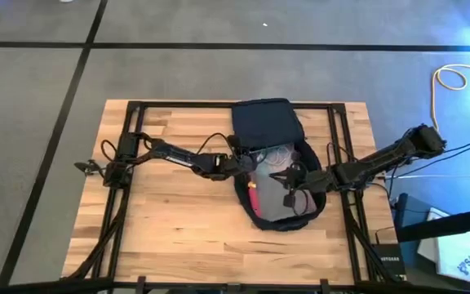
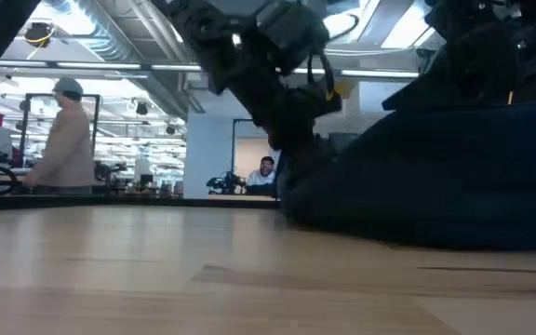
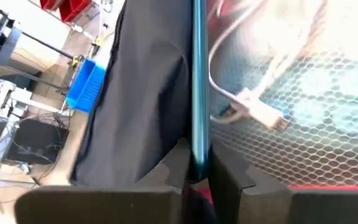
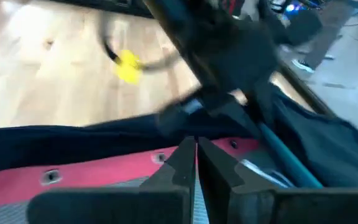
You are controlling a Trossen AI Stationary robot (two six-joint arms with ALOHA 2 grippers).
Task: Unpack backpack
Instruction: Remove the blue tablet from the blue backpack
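Left end effector (image 1: 237, 162) is reaching in from the left, fingers clenched on a thin, stiff teal-edged item at the large dark navy soft fabric backpack (image 1: 261, 122). The backpack is lying mid-counter, long axis running far-to-near, flap thrown back, clear red-edged mesh pouch (image 1: 272, 200) and white cable (image 3: 253, 106) exposed inside. Right end effector (image 1: 288, 181) is hovering over the pouch, fingers nearly shut, grasping nothing I can tell; it's nearer. Light wooden counter (image 1: 161, 229) is offering open room left of the backpack.
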